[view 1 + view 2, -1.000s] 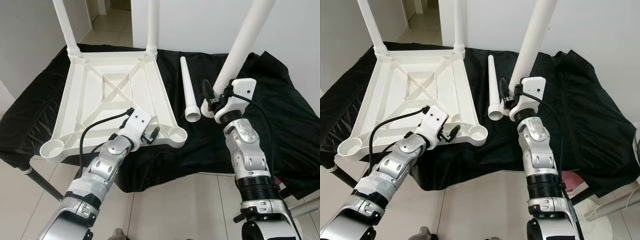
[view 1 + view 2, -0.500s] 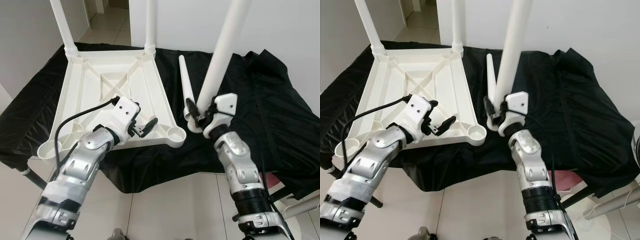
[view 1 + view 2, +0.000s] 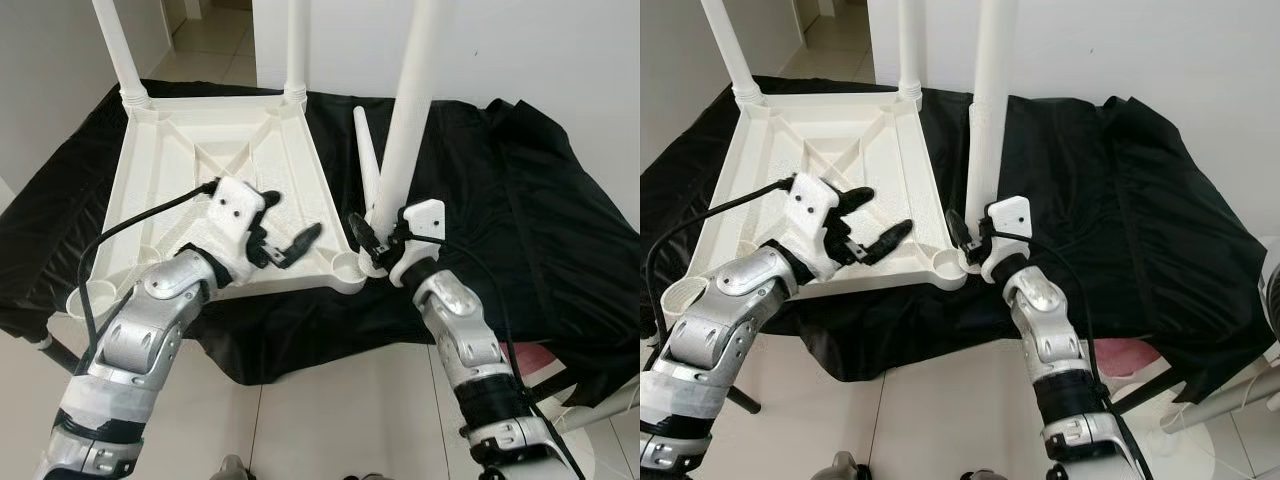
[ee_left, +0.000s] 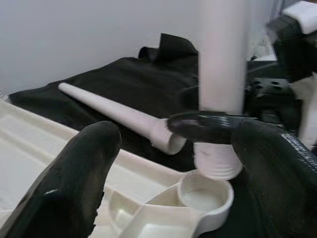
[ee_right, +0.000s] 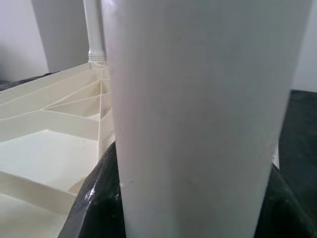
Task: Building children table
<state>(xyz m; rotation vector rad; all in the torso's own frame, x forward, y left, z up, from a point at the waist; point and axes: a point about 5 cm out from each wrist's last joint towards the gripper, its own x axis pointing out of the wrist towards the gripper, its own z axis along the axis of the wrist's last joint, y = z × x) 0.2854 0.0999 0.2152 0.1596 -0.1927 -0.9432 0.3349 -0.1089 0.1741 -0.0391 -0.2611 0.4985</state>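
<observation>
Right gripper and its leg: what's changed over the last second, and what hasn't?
The right gripper, clamped on the white leg, carried it leftward from over the black cloth to the tabletop's near right corner socket, now more upright. The left gripper lifted off the rim, fingers open. The two fitted legs and the spare leg stayed put.

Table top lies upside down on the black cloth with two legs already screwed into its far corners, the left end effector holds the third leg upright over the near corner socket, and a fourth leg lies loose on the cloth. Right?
Not quite: the right end effector holds the third leg upright over the near corner socket, as the right eye view shows. The left end effector is open, above the table top. The rest stands: two legs in the far corners, the fourth leg loose on the black cloth.
</observation>
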